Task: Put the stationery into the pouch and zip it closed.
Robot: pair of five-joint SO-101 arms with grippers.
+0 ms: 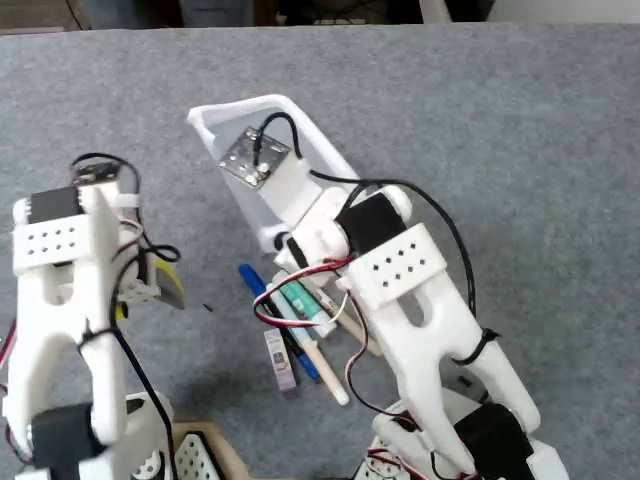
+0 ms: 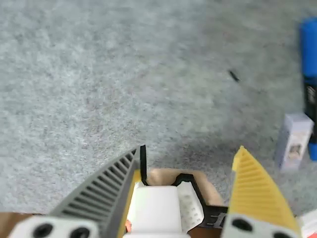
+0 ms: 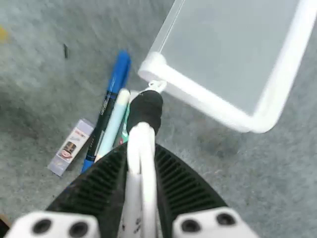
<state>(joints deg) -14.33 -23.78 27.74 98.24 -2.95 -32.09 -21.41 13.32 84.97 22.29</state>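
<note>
High view: the pouch (image 1: 235,108) lies at 12 o'clock of the loose pens (image 1: 300,325), close enough for short transfers. The left gripper (image 1: 152,285) sits at their 9 o'clock.

Left wrist view: its fingers are spread and empty, near the eraser (image 2: 293,141).

Right wrist view: the right gripper (image 3: 142,148) clamps the zip pull at the pouch's corner.
</note>
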